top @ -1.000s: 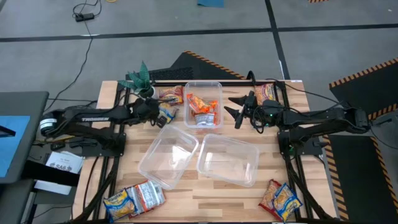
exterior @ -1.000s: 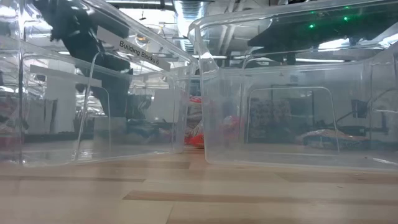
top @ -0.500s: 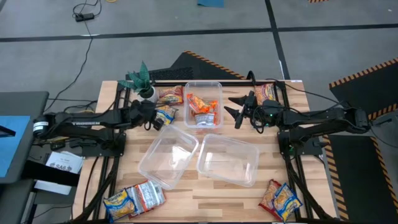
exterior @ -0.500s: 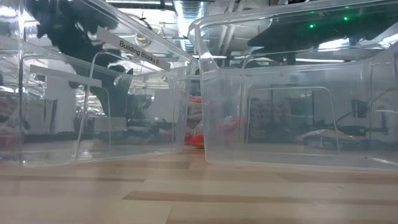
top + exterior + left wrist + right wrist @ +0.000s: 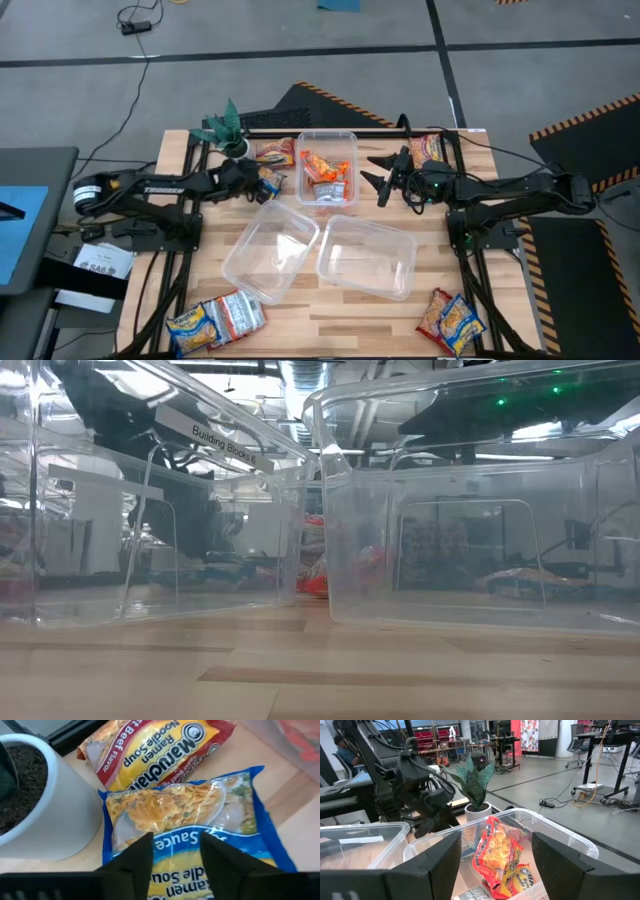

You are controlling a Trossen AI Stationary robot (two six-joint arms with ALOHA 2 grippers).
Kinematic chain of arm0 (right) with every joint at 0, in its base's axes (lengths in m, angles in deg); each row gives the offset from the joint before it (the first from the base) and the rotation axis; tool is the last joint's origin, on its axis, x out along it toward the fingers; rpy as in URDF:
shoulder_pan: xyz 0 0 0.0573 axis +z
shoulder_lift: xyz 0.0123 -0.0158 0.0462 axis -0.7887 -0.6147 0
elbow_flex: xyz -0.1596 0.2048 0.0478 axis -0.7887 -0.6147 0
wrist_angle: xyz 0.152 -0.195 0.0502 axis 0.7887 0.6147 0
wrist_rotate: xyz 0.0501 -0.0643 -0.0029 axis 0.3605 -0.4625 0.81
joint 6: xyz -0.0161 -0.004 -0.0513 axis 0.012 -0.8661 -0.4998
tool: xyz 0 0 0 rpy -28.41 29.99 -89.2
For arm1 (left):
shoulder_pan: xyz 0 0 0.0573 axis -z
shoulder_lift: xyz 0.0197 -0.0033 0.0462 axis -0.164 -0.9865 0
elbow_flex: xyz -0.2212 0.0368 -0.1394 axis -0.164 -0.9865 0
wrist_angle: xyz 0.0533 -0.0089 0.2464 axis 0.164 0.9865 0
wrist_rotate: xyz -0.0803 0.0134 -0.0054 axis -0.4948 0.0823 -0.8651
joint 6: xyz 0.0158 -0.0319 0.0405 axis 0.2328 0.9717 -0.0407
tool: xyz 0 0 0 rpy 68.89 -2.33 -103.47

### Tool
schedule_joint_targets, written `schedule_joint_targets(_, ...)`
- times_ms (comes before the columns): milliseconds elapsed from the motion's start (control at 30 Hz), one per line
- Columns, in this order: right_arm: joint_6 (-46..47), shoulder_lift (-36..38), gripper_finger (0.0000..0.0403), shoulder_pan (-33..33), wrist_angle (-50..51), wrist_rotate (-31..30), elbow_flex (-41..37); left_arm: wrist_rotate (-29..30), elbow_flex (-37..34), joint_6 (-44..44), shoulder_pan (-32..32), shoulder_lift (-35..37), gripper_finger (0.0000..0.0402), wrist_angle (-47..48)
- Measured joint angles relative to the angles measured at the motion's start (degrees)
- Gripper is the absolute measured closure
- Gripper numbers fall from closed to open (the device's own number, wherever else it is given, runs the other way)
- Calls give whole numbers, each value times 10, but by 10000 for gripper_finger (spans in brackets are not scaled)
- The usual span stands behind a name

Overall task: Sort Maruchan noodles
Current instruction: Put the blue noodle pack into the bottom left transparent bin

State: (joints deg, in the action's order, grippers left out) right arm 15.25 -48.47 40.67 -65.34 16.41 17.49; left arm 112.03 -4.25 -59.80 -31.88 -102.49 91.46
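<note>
A yellow-and-blue noodle packet (image 5: 180,810) lies flat on the table beside a white plant pot (image 5: 40,805). A red beef-flavour packet (image 5: 155,750) lies just beyond it. My left gripper (image 5: 175,852) is open, its fingertips over the packet's near end; in the high view my left gripper (image 5: 258,180) is left of the far tub (image 5: 300,140). That tub holds orange packets (image 5: 325,170). My right gripper (image 5: 378,176) hovers open to the tub's right, holding nothing. My left gripper has its open fingers (image 5: 142,852) over the yellow-and-blue packet's near end (image 5: 175,840), coming slanting down from the table's left side. I cannot tell whether they touch it. The packet lies flat on the table.
Two clear tubs, one at the near left (image 5: 270,250) and one at the near right (image 5: 367,257), stand in the table's middle. Noodle packets lie at the near left (image 5: 215,318), the near right (image 5: 452,318) and the far right (image 5: 428,148). A small green plant (image 5: 228,128) stands at the far left.
My left gripper drew back a little toward the table's left edge, then came right again to the yellow-and-blue packet, which stays on the table by the pot. My right arm has kept still.
</note>
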Motion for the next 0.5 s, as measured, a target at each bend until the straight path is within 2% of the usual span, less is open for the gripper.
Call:
schedule_joint_targets(233, 0, 0, 138, 0, 0, 0, 0, -12, 0, 8, -8, 3, 188, -10)
schedule_joint_targets(500, 0, 0, 138, 0, 0, 0, 0, -37, 0, 35, -8, -29, 166, -7)
